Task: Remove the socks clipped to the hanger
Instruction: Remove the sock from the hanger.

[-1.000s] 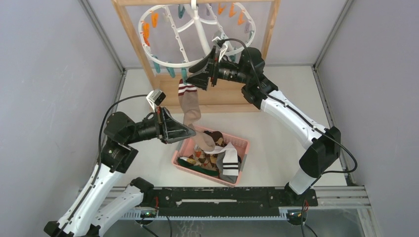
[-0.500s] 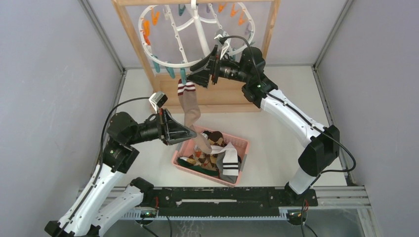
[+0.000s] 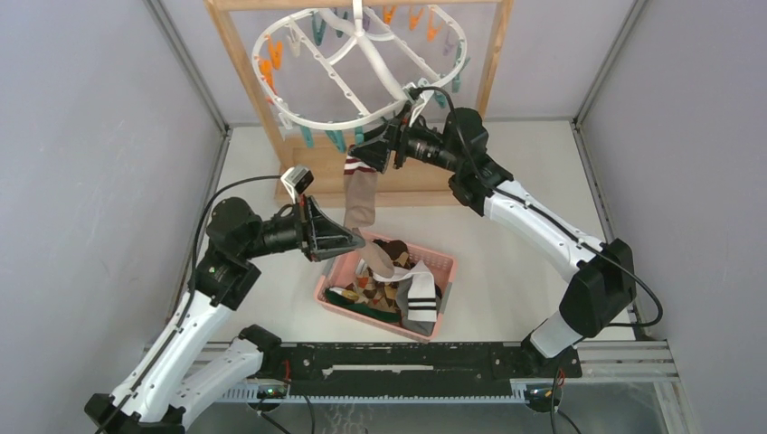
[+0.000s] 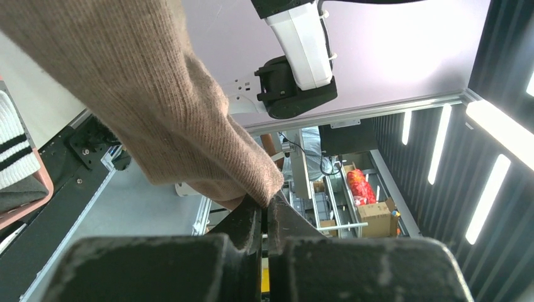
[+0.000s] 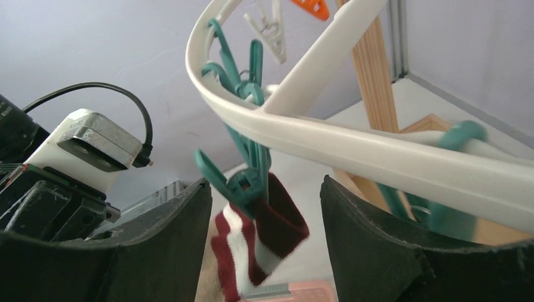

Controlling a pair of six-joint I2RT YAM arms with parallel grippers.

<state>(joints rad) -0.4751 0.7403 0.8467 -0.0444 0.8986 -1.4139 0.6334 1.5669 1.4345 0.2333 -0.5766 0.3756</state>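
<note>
- The white oval hanger (image 5: pixel 327 141) hung tilted from a wooden frame (image 3: pixel 241 77) at the far edge of the table (image 3: pixel 534 154), with orange clips (image 3: pixel 269 61) and teal ones dangling from its rim.
- One beige sock (image 3: pixel 360 194), its cuff striped maroon and white, hung from a teal clip (image 5: pixel 242 182) on the hanger's near rim and reached down towards the middle of the table.
- The right gripper (image 3: pixel 366 155) held its jaws apart on either side of that clip and the cuff. The hanger's rim and a cross bar passed close above its fingers.
- The left gripper (image 4: pixel 264 204) was pinched together on the sock's lower end, just over the far-left corner of a pink basket (image 3: pixel 443 264).
- The basket sat near the middle of the table's near edge. More socks (image 3: pixel 398 294) lay heaped inside, among them a white one with black stripes and several brown patterned ones.
- Grey walls enclosed the table on its left, far and right edges.
- Past the near edge, the left wrist view took in cardboard boxes and red packets (image 4: pixel 359 185), their print too small to read.
</note>
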